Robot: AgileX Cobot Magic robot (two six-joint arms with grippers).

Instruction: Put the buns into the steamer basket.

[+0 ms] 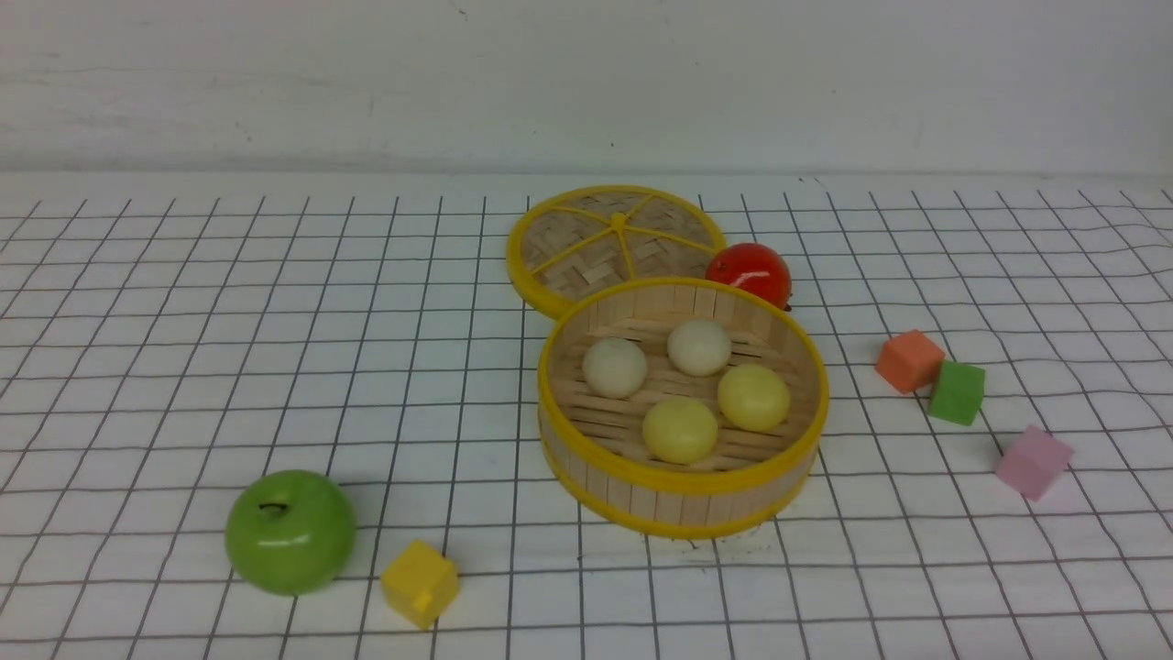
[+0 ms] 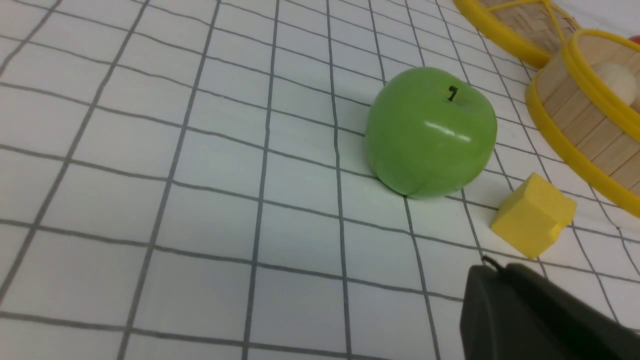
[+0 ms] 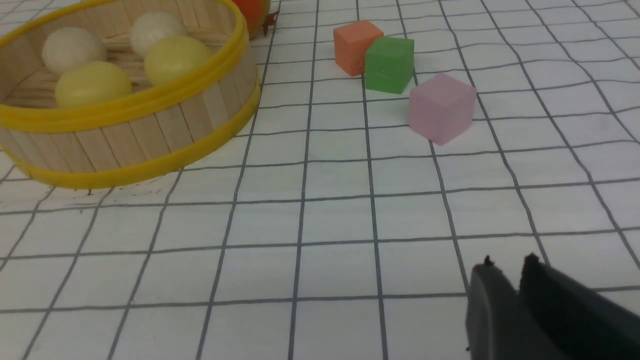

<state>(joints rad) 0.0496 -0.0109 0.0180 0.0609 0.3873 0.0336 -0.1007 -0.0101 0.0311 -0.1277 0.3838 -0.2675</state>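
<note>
The yellow cube point(image 1: 420, 583) lies nearest the front camera, with the green apple point(image 1: 290, 532) just beside it at nine o'clock. Past them, at about one o'clock from the cube, the steamer basket point(image 1: 680, 482) stands upright on the gridded cloth point(image 1: 183, 367), and all four buns point(image 1: 701, 346) sit on its slatted floor, two cream at the far side, two pale yellow nearer. The woven lid point(image 1: 612, 243) lies flat behind it at eleven o'clock, the red fruit point(image 1: 749, 271) at one o'clock. The left gripper point(image 2: 492, 272) is pressed together over bare cloth near the cube, holding nothing; the right gripper point(image 3: 507, 265) shows a narrow gap between its tips, also empty. The loading looks finished, so the step is a clean retreat: lift both arms straight off, clear of the basket rim and loose blocks.
</note>
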